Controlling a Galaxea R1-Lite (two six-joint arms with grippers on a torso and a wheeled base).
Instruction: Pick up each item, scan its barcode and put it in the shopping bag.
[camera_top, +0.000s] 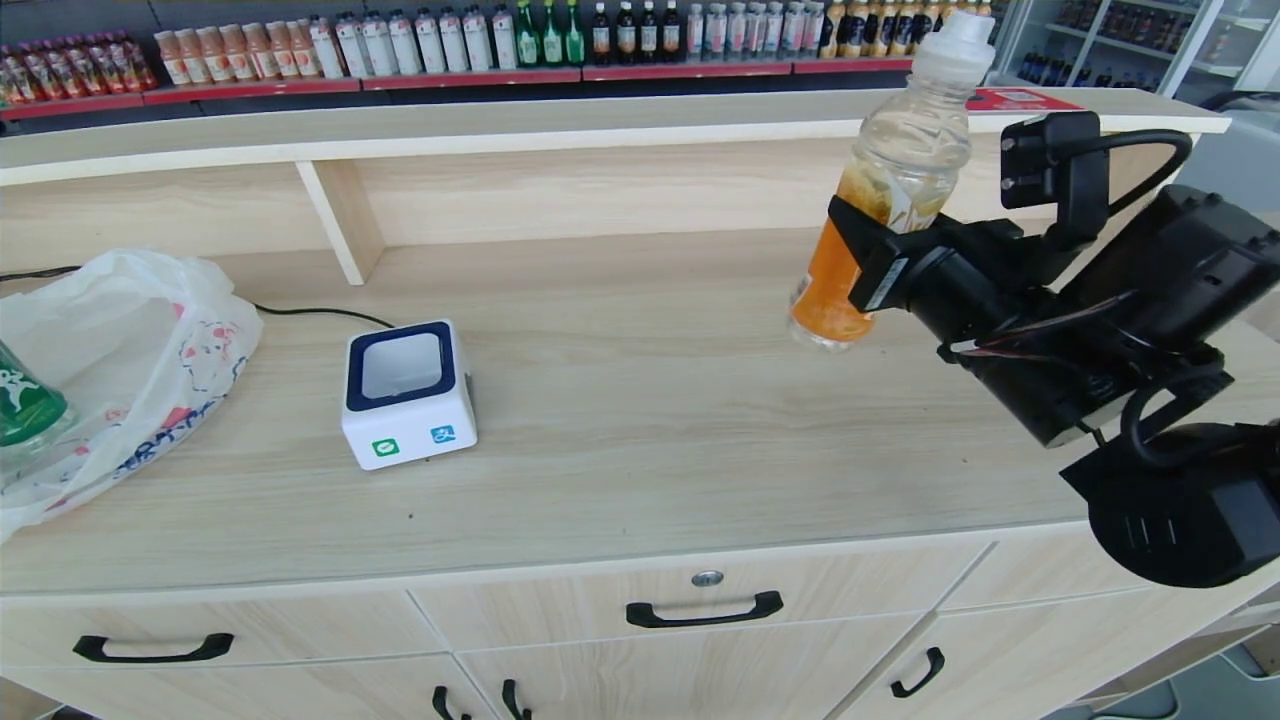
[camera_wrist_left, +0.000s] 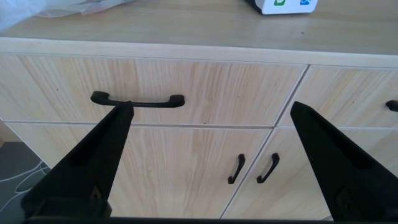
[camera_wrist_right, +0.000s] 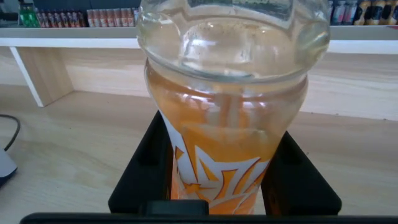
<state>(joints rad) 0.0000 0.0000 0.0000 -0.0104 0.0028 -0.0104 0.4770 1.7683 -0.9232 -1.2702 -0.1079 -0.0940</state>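
At the drawer fronts, left pincer (camera_wrist_left: 211, 106): held low, fingers spread wide apart with nothing between them; a black drawer handle (camera_wrist_left: 138, 101) lies just past one fingertip.
Right pincer (camera_top: 865, 255): over the right part of the counter (camera_top: 650, 450), clamped on the lower half of the orange drink bottle (camera_top: 895, 180).
Bottle in that grip (camera_wrist_right: 227, 93): tilted, white cap leaning up and away from the pincer, orange liquid filling the lower part, clear above; whether its base touches the counter cannot be told.
Scanner (camera_top: 407, 392): white box with a dark-framed window on top, on the counter well to the left of the right pincer; its black cable (camera_top: 320, 312) runs off to the left.
Shopping bag (camera_top: 150, 350): thin white plastic, lying open still farther left of the scanner, well apart from both pincers; a green bottle (camera_top: 25, 400) lies inside it.
Raised ledge (camera_top: 500, 125): beyond the right pincer, along the counter's back.
Store shelf (camera_top: 500, 40): farthest off, lined with drink bottles.
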